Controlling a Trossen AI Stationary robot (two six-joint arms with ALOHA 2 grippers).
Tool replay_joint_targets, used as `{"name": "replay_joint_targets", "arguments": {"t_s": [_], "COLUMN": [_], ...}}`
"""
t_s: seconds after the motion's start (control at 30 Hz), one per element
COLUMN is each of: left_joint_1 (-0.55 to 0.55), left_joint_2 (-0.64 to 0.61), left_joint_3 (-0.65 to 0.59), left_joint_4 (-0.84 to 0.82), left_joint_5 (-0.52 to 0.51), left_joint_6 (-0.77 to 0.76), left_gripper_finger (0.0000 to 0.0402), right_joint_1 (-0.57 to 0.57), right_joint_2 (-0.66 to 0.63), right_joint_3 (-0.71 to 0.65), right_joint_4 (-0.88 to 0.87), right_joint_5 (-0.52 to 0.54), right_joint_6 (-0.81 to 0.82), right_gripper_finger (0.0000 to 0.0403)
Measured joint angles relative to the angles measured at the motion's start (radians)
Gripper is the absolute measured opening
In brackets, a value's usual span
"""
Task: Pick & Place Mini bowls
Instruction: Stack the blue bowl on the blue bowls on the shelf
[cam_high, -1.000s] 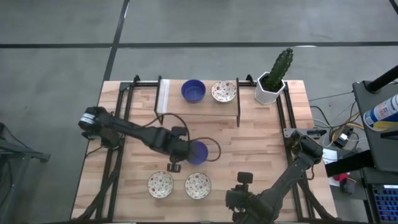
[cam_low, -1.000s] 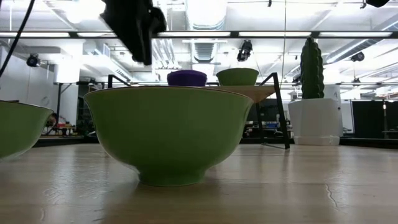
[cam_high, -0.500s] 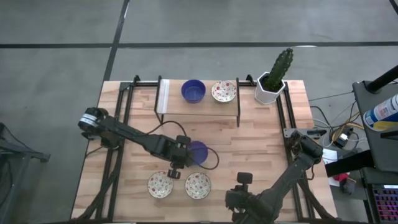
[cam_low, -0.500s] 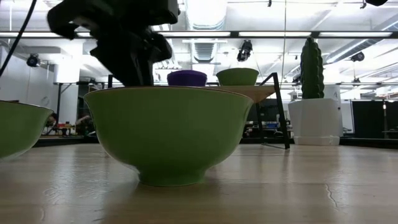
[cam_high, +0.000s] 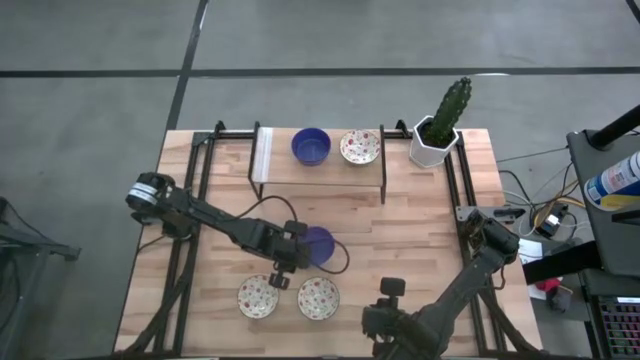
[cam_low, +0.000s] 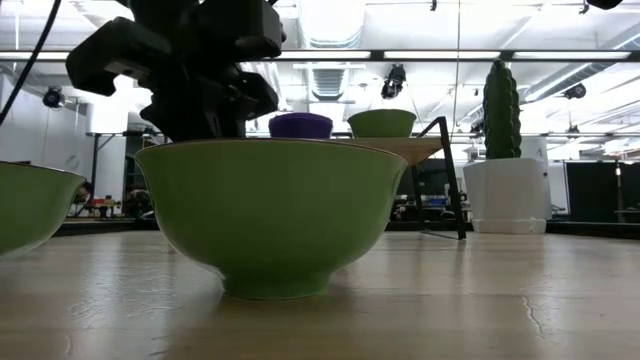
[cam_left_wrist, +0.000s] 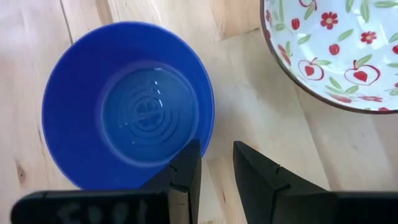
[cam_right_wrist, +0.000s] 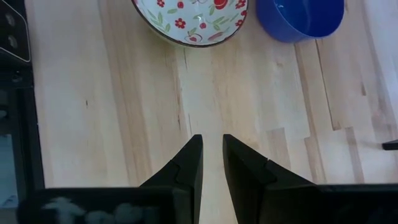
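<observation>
Mini bowls sit in three clusters on the desk (cam_high: 420, 215) as the left arm closes in on one of them. At the near left, two floral bowls stand side by side: one (cam_high: 258, 296) to the left, its neighbour (cam_high: 318, 297) just beside it. Above them, mid-desk, a blue bowl (cam_high: 318, 243) rests on the wood with the left gripper (cam_high: 283, 268) at its near rim. Over the past second that gripper has dropped from a hover down to bowl height and drawn closer to the floral pair; the blue bowl has barely moved. Its jaws stand slightly parted, and in the wrist view the nearer finger sits over the blue bowl (cam_left_wrist: 127, 102) at its rim while the other sits outside it, the floral bowl (cam_left_wrist: 336, 50) just beyond. Whether they pinch the rim yet cannot be told; the pose suggests a rim grasp is being lined up, or the bowl has just been set down. Farther back, a raised shelf (cam_high: 320, 165) carries another blue bowl (cam_high: 311, 146) and a floral bowl (cam_high: 359, 147). Just right of the middle, the right gripper (cam_high: 392, 290) waits at the desk's near edge, jaws narrowly apart and empty.
</observation>
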Motion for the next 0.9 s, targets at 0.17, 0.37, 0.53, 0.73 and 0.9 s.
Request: {"name": "replay_joint_targets", "arguments": {"t_s": [0.17, 0.37, 0.53, 0.73, 0.9], "left_joint_1": [0.004, 0.012, 0.026, 0.04, 0.044], "left_joint_2": [0.0, 0.0, 0.014, 0.051, 0.065], "left_joint_3": [-0.032, -0.045, -0.045, -0.045, -0.045], "left_joint_4": [0.049, 0.054, 0.07, 0.072, 0.091], "left_joint_5": [-0.002, -0.015, -0.021, -0.019, -0.018], "left_joint_6": [0.024, 0.027, 0.051, 0.051, 0.052], "left_gripper_finger": [0.0087, 0.0087, 0.0087, 0.0087, 0.0087], "right_joint_1": [0.0, 0.0, 0.0, 0.0, 0.0], "right_joint_2": [0.0, 0.0, 0.0, 0.0, 0.0], "right_joint_3": [0.0, 0.0, 0.0, 0.0, 0.0], "right_joint_4": [0.003, 0.004, 0.008, 0.014, 0.018], "right_joint_5": [0.0, 0.0, -0.001, -0.002, -0.002], "right_joint_6": [0.0, -0.006, -0.008, -0.008, -0.012], "right_gripper_finger": [0.0059, 0.0059, 0.0059, 0.0059, 0.0059]}}
